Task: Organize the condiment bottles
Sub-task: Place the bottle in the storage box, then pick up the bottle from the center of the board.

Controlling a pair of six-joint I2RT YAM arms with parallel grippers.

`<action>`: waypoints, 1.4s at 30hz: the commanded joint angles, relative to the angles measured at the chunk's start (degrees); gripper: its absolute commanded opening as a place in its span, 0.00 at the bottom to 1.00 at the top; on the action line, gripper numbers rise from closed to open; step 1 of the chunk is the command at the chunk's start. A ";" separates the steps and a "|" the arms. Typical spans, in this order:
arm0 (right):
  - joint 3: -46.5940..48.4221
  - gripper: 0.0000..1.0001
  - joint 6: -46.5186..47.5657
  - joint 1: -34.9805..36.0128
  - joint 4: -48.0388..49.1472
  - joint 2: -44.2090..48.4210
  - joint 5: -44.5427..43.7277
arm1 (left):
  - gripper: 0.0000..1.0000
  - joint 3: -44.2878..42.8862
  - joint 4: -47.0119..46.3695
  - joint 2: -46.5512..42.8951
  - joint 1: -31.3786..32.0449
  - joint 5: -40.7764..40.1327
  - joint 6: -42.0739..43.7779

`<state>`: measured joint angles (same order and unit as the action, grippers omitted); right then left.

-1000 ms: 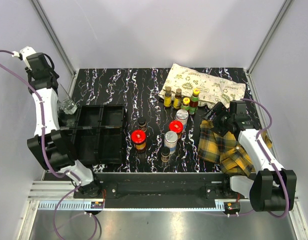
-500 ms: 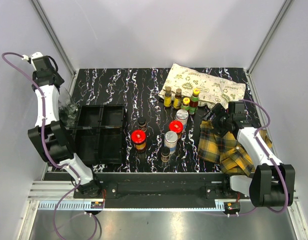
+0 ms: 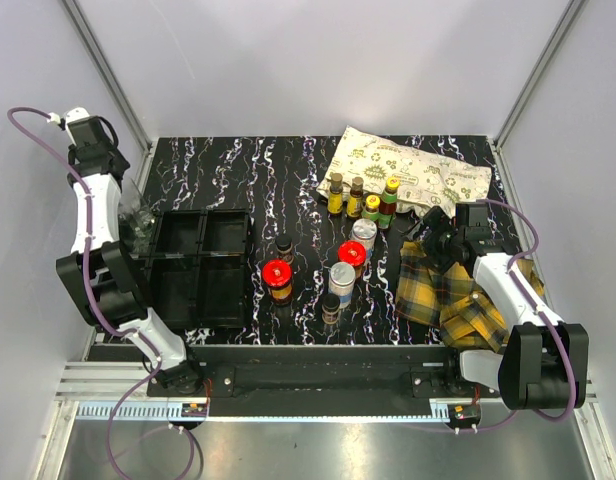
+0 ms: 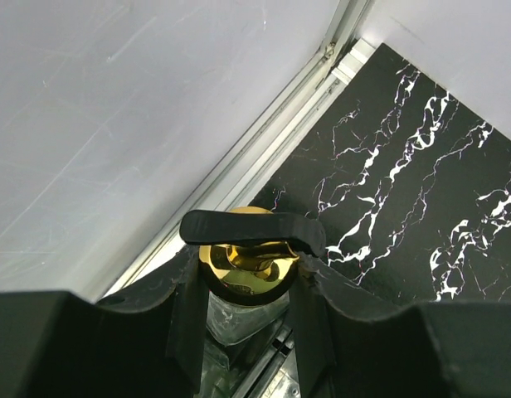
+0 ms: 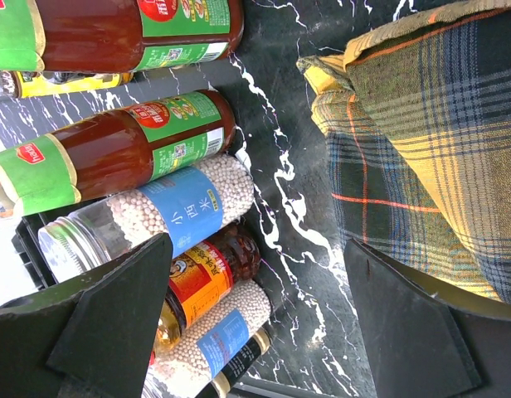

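My left gripper [image 3: 129, 205] is shut on a clear gold-capped bottle [image 3: 140, 218], held in the black tray's back-left compartment. In the left wrist view the gold cap [image 4: 247, 267] sits between the fingers [image 4: 187, 319] of the left gripper [image 4: 243, 311]. Sauce bottles [image 3: 363, 198] stand in a row at the back. Two silver-lidded shakers [image 3: 342, 282], two red-lidded jars [image 3: 278, 277] and tiny dark bottles [image 3: 331, 308] stand mid-table. My right gripper [image 3: 434, 238] is open beside them. In the right wrist view the right gripper [image 5: 264, 319] faces sauce bottles and shakers, with nothing between its fingers.
A yellow plaid cloth [image 3: 458, 290] lies under and in front of the right arm. A printed white bag [image 3: 413, 175] lies at the back right, behind the sauce bottles. The tray's other compartments hold nothing. Enclosure walls close in on the left, back and right.
The left wrist has moved down, still gripping the gold-capped bottle. The right gripper has lowered slightly.
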<state>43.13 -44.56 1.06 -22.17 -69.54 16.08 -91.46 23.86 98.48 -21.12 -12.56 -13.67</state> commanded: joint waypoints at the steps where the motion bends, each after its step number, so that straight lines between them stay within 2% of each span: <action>1: 0.11 0.94 -0.62 -0.09 1.78 -0.16 0.89 | 0.01 2.51 -2.15 -2.50 -0.23 0.86 -0.83; 3: -0.15 0.93 -0.62 -0.09 1.87 -0.07 0.98 | 0.10 3.56 -2.06 -3.38 -0.23 0.96 -1.09; 5: -0.33 0.94 -0.62 -0.09 2.05 0.02 1.24 | 0.12 4.09 -2.15 -4.34 -0.23 1.22 -1.27; 8: -0.68 0.93 -0.80 -0.09 2.22 0.10 1.24 | 0.36 4.89 -2.15 -5.74 -0.15 1.31 -1.44; 12: -0.95 0.94 -0.80 -0.09 2.40 0.54 1.33 | 0.59 6.11 -2.50 -7.59 -0.23 1.31 -1.80; 13: -0.95 0.94 -0.71 -0.09 2.40 0.63 1.33 | 0.68 6.29 -2.50 -7.86 -0.15 1.57 -1.88; 16: -0.86 0.93 -0.71 -0.09 2.49 0.55 1.24 | 0.79 7.70 -3.73 -9.09 -0.14 1.66 -2.23; 34: -1.30 0.93 -0.36 -0.09 3.01 -0.34 1.15 | 0.93 6.47 -4.78 -16.73 1.08 -0.19 -0.92; 37: -1.12 0.95 -0.27 -0.18 2.93 0.01 0.89 | 0.96 6.12 -4.61 -18.58 1.09 -0.10 -0.57; 39: -1.03 1.00 -0.09 -0.09 3.01 0.45 0.54 | 0.99 5.68 -4.35 -20.07 1.26 0.08 -0.57; 42: -1.12 1.00 0.17 -0.09 2.93 1.25 -0.43 | 0.99 5.59 -4.26 -22.44 1.44 1.21 -0.83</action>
<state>42.04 -44.80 1.06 -20.82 -70.15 16.10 -83.24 21.98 80.44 -20.05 -12.14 -14.87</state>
